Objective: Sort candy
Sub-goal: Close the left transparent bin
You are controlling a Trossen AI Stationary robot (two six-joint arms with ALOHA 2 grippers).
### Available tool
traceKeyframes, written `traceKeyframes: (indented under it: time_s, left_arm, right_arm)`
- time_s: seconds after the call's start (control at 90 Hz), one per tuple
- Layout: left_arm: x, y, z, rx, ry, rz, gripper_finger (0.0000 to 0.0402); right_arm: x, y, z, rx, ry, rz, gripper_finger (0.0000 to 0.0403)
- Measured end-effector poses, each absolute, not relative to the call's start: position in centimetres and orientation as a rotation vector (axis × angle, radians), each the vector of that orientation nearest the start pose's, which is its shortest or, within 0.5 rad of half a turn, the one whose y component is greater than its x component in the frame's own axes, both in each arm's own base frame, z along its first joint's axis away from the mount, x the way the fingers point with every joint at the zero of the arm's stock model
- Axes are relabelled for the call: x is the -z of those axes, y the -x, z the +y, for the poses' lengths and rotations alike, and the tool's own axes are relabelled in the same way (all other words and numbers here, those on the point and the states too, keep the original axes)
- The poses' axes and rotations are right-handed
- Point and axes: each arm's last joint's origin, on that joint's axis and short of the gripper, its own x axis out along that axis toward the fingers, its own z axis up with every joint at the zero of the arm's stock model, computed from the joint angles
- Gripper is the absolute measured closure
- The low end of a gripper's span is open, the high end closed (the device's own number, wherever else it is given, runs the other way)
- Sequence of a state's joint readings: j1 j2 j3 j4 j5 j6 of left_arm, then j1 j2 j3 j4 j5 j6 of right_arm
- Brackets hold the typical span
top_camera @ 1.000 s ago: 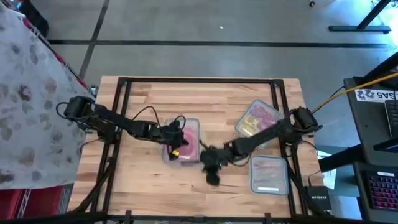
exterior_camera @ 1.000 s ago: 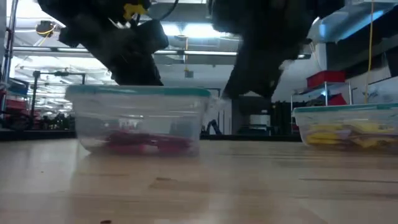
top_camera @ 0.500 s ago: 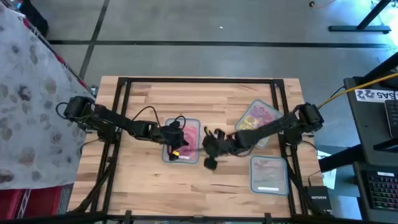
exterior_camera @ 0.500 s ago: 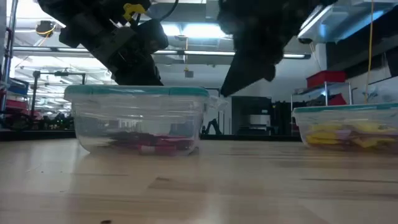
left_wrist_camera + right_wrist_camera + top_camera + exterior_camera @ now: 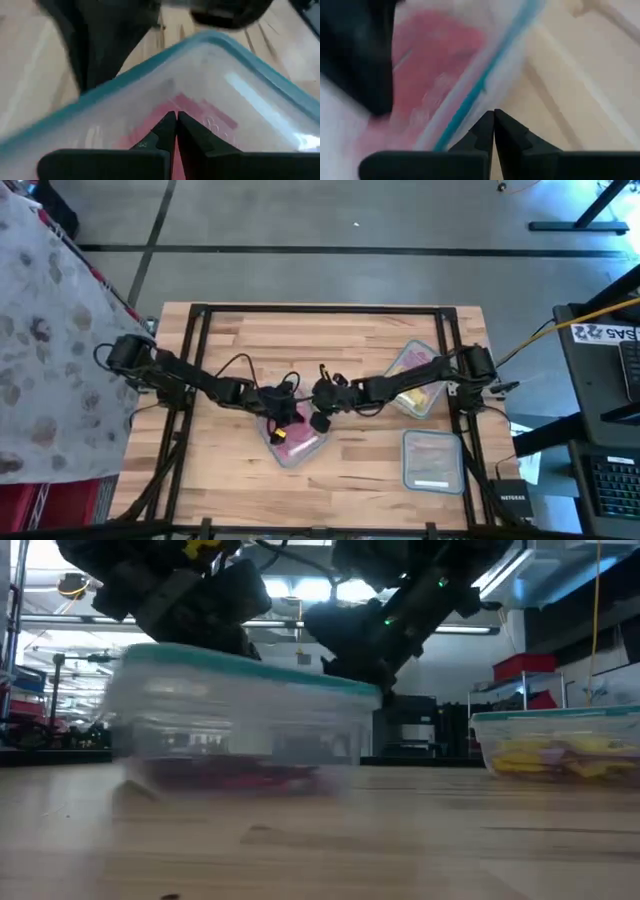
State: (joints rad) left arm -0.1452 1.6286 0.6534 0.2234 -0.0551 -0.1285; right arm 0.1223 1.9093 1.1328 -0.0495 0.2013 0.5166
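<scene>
my left hand (image 5: 283, 412) and right hand (image 5: 318, 418), both pinched together and empty, crowd the middle tub (image 5: 300, 445) — red candy (image 5: 235, 776) lies inside it, on the desk (image 5: 340, 340).

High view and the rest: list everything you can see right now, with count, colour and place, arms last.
Table: one, light wood, dark frame rails on it.
Tubs: three, clear with teal rims. Middle tub sits askew between the two grippers; far-right tub partly under the right arm; near-right tub by the near right edge.
Red candy: a pile, red/pink, in the middle tub; some pink in the near-right tub too.
Yellow candy: a pile, in the far-right tub.
Patterned cloth: one, white and grey, left of the table.
Left gripper: dark, shut, above the middle tub over the red candy.
Right gripper: dark, shut, at the middle tub's rim.
</scene>
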Motion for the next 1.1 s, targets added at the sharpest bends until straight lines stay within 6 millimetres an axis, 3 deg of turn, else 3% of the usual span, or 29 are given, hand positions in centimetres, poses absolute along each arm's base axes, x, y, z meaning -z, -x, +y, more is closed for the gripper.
traceKeyframes:
  time_s: [0.4,0.622,0.711,0.867,0.978,1.1]
  left_arm:
    - [-11.9,-28.8,-3.4,0.005,0.050,0.633,0.0401]
    - [-11.1,-28.6,-3.4,-0.009,0.045,0.545,0.0401]
    - [-11.2,-28.5,-3.9,-0.008,0.042,0.546,0.0401]
    - [-11.6,-28.1,-4.3,-0.019,0.002,0.564,0.0401]
    - [-12.2,-27.5,-4.3,-0.004,-0.041,0.617,0.0401]
    - [-14.4,-27.2,-4.3,0.029,-0.064,0.545,0.0401]
  right_arm:
    - [-14.8,-39.1,5.2,0.142,-0.475,0.794,0.0403]
    - [-14.4,-38.7,5.9,0.198,-0.467,0.832,0.0403]
    - [-15.6,-37.5,6.5,0.227,-0.419,0.882,0.0403]
    - [-20.5,-34.3,7.2,0.302,-0.348,0.874,0.0403]
    - [-22.8,-30.8,7.4,0.459,-0.307,0.930,0.0403]
    - [-24.5,-26.6,7.0,0.652,-0.321,1.034,0.0403]
